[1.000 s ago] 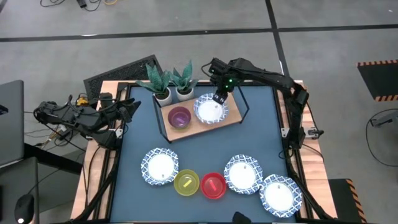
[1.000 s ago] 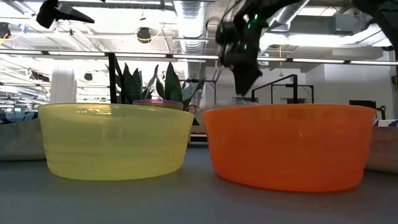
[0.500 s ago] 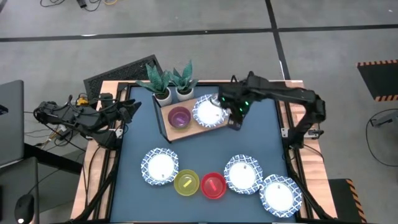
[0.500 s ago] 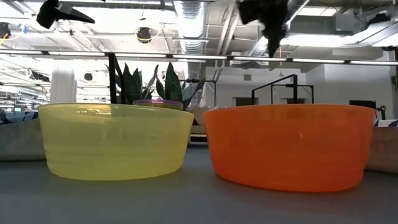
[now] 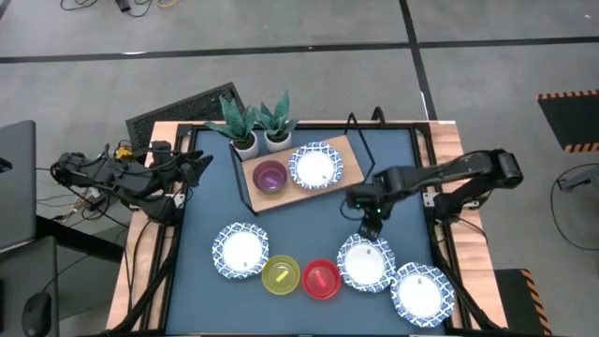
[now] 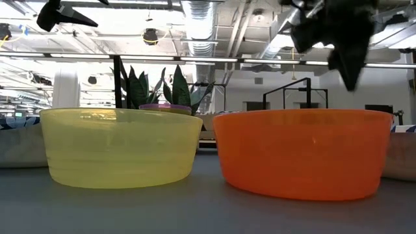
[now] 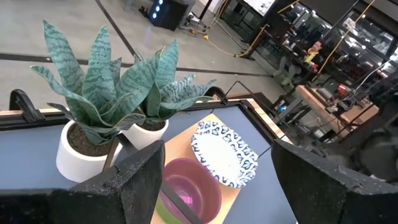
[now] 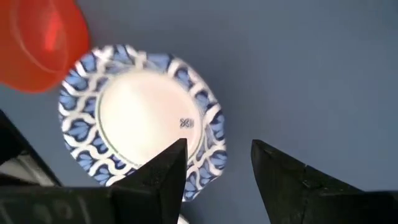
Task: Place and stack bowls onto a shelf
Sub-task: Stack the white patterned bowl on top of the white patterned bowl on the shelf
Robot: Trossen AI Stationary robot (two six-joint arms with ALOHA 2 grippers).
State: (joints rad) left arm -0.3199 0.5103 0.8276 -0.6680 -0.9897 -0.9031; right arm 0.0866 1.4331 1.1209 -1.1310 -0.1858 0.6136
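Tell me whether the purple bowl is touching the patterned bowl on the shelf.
Apart. The high view shows a strip of bare shelf wood between the purple bowl and the patterned bowl.

Four patterned white bowls on show: one on the shelf (image 5: 348, 173) at (image 5: 315, 167), three down on the tabletop (image 5: 299, 229) at (image 5: 240, 251), (image 5: 366, 262) and (image 5: 422, 293). Four plain bowls in sight: purple (image 5: 270, 177), a green one under the purple, yellow (image 5: 280, 275), red (image 5: 321, 280). Two plant pots (image 5: 245, 142) and (image 5: 277, 139). One shelf. Two arms, one claw each: left (image 5: 199, 165), right (image 5: 371, 223).
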